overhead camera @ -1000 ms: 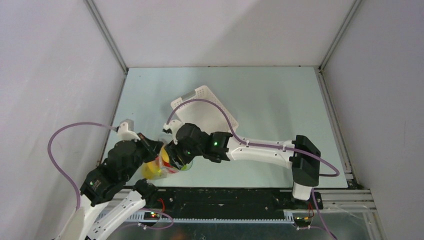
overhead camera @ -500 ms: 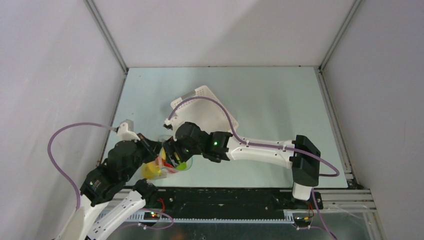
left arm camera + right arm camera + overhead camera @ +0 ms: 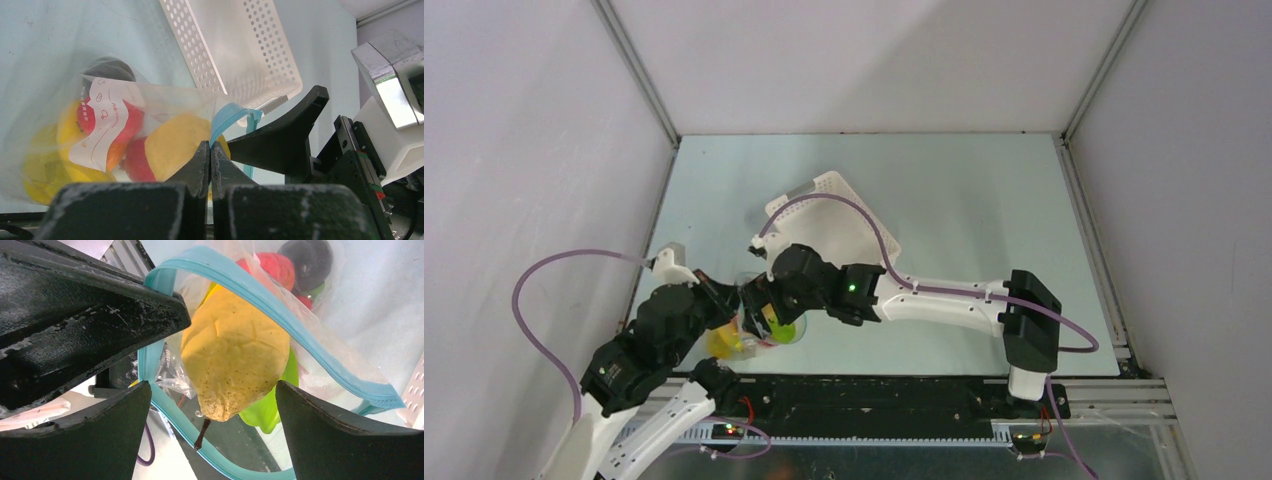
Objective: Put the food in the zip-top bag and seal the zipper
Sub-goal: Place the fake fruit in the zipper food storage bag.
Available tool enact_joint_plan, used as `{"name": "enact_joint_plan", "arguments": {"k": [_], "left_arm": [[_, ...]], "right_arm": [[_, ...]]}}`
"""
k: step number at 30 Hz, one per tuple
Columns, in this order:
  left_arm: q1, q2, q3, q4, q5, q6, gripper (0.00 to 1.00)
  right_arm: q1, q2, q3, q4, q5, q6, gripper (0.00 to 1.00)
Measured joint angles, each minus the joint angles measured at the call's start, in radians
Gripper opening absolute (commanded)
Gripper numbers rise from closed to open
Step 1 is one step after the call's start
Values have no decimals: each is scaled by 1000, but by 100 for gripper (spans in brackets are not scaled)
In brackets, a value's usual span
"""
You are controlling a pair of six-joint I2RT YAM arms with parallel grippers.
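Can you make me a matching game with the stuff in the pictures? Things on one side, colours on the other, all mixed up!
Things:
1. zipper
2. basket
3. big fruit at the mouth of the bag
4. ring

Colours:
a. black
b. white
c. blue
d. yellow

Pairs: 1-c, 2-b, 3-d, 4-a

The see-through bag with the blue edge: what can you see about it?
The clear crinkly plastic bag has a light-blue zipper strip along its mouth and a white label patch. Its mouth gapes open, unsealed. Yellow, red, green and dark toy food pieces sit inside. The left hand pinches the blue edge; the right hand is open at the mouth.
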Motion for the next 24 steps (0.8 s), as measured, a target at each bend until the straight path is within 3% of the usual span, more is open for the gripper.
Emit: {"name": "enact_joint_plan", "arguments": {"k": [8, 15, 24], "left_arm": [[0, -4, 38, -37, -35, -2, 0], [0, -6, 46, -56, -59, -3, 0], [0, -6, 48, -59, -77, -9, 0]], "right_arm": [[0, -69, -20, -5, 44, 14, 99], [-6, -237, -111, -6, 104, 20, 99], [-47, -282, -140, -114, 221, 85, 79]]}}
